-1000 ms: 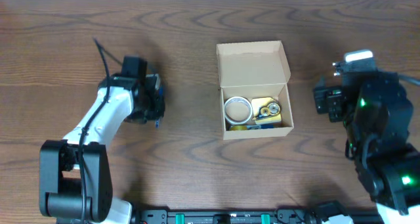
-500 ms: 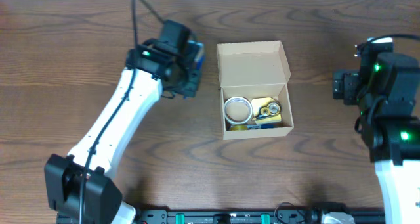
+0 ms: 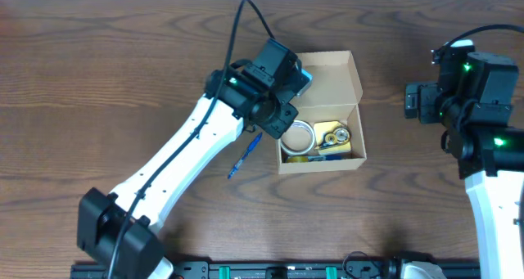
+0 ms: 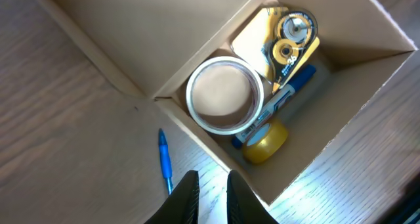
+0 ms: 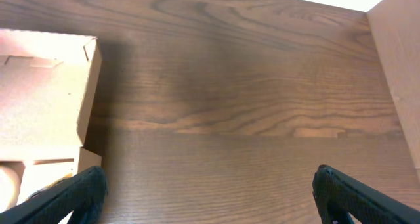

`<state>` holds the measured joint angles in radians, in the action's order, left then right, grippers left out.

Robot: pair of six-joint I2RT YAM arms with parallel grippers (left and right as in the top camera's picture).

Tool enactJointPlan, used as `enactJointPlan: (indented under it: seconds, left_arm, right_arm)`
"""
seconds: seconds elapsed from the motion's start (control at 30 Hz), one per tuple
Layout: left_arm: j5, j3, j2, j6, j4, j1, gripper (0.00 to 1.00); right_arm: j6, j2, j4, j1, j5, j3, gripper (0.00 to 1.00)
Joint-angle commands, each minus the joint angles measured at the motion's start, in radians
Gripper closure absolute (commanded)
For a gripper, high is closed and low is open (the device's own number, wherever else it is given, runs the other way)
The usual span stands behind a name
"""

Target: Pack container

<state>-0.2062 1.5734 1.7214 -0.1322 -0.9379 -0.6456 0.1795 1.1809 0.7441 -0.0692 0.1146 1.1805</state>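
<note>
Two arms: left over container, right aside.

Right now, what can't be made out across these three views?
- Overhead: the left arm hides the container's left edge and the left jaws.
- Left wrist: the blue pen's lower end hides behind the fingers.
- Right wrist: the frame edge crops the container, so its contents stay partly unseen.

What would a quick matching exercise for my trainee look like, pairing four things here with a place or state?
Things:
1. blue pen
2. white tape roll
3. left gripper
4. right gripper

Places or states:
A. jaws wide open
B. inside the container
C. on the table, left of the container
D. jaws nearly shut, empty

Pairs: 1-C, 2-B, 3-D, 4-A
</note>
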Motion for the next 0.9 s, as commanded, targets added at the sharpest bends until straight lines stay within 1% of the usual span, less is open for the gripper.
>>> enactJointPlan:
  seconds: [0.0,0.1,0.23,0.33,0.5,0.63,0.87]
  left_arm:
    - [0.018,0.029,0.004,-0.008,-0.005,0.002,0.84]
    - [0.103,0.029,0.004,0.041,-0.012,0.005,0.84]
    - [0.167,0.029,0.004,0.064,-0.033,0.006,0.84]
    - [0.244,0.029,-0.002,0.113,-0.067,0.007,0.85]
    - [0.252,0.028,-0.047,0.145,-0.156,0.035,0.89]
    - [0.250,0.017,-0.067,0.159,-0.188,0.057,0.88]
    - [0.233,-0.144,-0.068,0.209,-0.133,0.056,0.89]
  right_arm:
    - [-0.019,-0.002,0.000,-0.009,-0.015,-0.002,0.01]
    - [-0.019,-0.002,0.000,-0.009,-0.015,-0.002,0.01]
    - [-0.019,-0.002,0.000,-0.009,-0.015,-0.002,0.01]
    - [-0.019,-0.002,0.000,-0.009,-0.014,-0.002,0.01]
    - [-0.019,-0.002,0.000,-0.009,-0.014,-0.002,0.01]
    - [-0.019,-0.002,0.000,-0.009,-0.014,-0.002,0.01]
    - [-0.019,-0.003,0.000,-0.009,-0.014,-0.002,0.01]
